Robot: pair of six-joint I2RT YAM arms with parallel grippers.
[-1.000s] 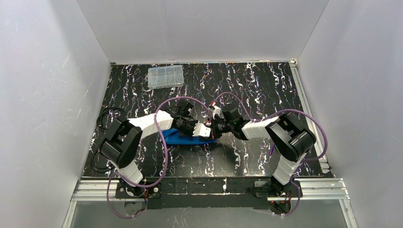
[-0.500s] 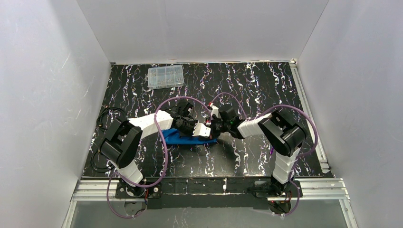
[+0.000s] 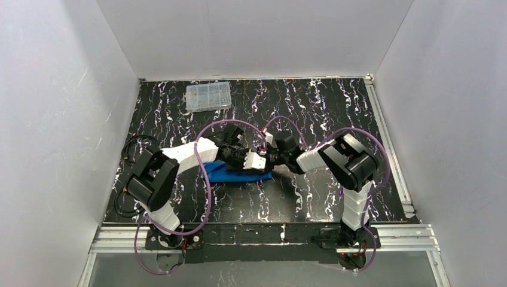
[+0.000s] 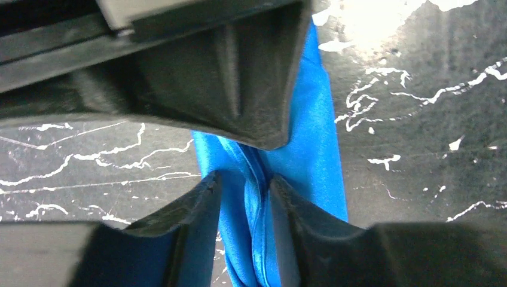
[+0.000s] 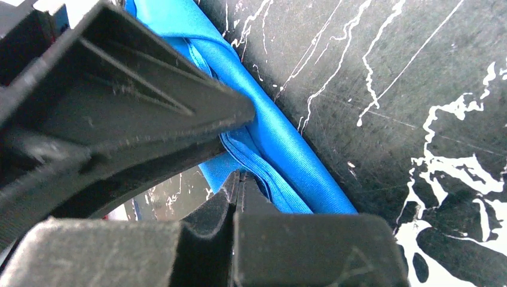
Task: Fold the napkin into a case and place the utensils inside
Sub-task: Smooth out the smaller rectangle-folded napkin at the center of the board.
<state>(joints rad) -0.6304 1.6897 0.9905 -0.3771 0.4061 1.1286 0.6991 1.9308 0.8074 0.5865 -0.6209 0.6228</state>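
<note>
The bright blue napkin (image 3: 238,174) lies folded into a narrow strip on the black marbled table, under both grippers. My left gripper (image 3: 253,161) hangs over it with its jaws a little apart, and a raised fold of the napkin (image 4: 254,209) runs between its fingers (image 4: 197,206). My right gripper (image 3: 267,159) faces it from the right, shut. Its joined fingertips (image 5: 238,182) rest against the layered edge of the napkin (image 5: 281,149). No cloth shows between them. The utensils are out of view.
A clear plastic compartment box (image 3: 208,96) sits at the back left of the table. Purple cables (image 3: 206,179) loop around both arms. A black cable bundle (image 3: 133,149) lies at the left edge. White walls close in three sides.
My left gripper's jaws have parted from shut and it has edged back-left. The right arm's elbow has swung left toward the middle, with its gripper still shut at the napkin.
</note>
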